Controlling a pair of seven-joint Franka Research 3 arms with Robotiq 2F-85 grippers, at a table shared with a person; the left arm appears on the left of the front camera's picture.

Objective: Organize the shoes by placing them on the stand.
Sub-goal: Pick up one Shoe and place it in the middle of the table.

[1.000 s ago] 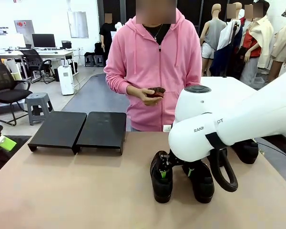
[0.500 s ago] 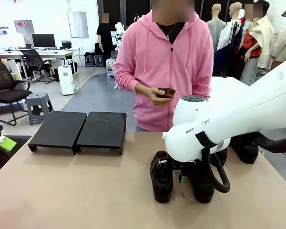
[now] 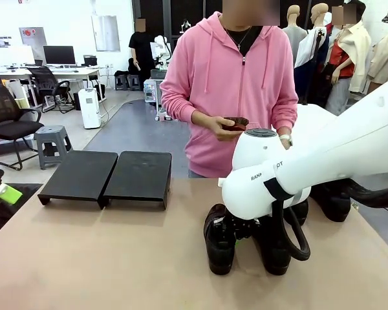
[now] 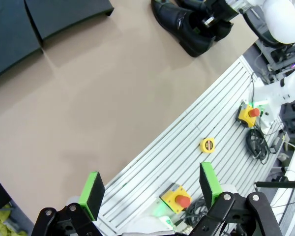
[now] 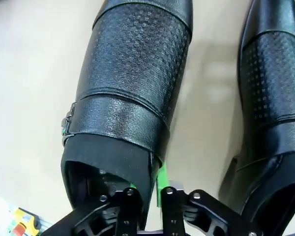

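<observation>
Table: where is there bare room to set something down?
Free: the broad table stretch from the stand to the near edge, left of the shoes, and both stand trays. Crowded: the right side, where the right gripper grips a shoe among the others.

Black shoes (glossy) sit right of the low stand.

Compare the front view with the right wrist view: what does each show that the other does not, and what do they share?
Front view: the stand at the table's far left, a person in pink behind it, the right arm bent low. Right wrist view: the right gripper pinching the left shoe's side wall, one finger inside, plus its dotted leather and buckle. Both: the left shoe and its neighbour, side by side on the table.
</observation>
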